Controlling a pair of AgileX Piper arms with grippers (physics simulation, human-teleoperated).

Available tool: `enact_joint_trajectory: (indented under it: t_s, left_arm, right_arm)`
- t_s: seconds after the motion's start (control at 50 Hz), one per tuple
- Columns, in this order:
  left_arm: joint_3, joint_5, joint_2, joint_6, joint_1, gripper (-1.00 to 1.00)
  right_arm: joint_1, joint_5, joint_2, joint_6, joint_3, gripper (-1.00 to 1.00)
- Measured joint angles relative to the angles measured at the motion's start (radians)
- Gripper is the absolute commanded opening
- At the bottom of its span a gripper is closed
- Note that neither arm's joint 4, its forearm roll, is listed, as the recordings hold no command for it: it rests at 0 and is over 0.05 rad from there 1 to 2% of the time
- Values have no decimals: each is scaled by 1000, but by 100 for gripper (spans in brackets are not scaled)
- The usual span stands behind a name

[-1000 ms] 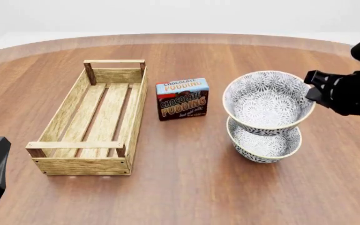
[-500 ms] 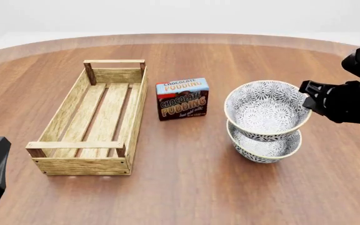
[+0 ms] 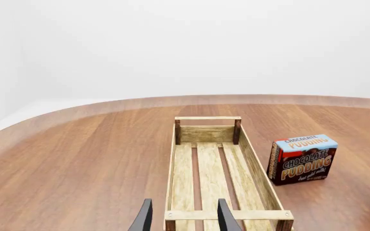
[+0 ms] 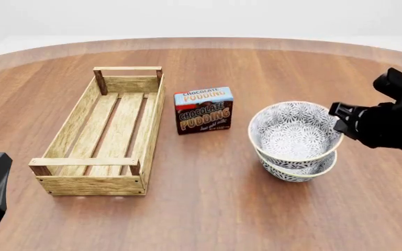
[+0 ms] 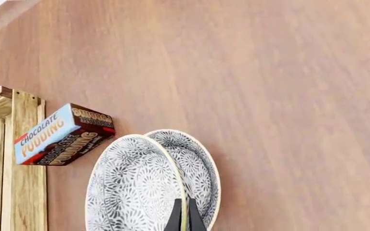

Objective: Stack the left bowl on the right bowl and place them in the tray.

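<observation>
On the right side of the wooden table, two patterned bowls sit nested, the upper bowl resting inside the lower bowl with only the lower one's rim and side showing beneath it. The right gripper has its fingers pinched onto the upper bowl's rim on the side away from the tray; in the right wrist view the two dark fingertips straddle that thin rim with almost no gap, one inside the bowl and one outside. The tray lies well apart to the left of the bowls, lengthwise away from the arms, nothing resting on its slatted bottom. Between the tray and the bowls stands a chocolate pudding box, just beside the tray's far right corner and touching neither. The left gripper hangs low at the near left corner of the table, its fingers spread apart and holding nothing, pointed along the tray's near end bar
</observation>
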Motion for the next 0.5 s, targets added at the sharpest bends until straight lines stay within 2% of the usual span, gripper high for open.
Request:
enact_joint_trajectory:
  t_s: [0.5]
  left_arm:
    - [0,0,0,0,0,100]
  right_arm:
    - [-16,-7,23,-9,7,-100]
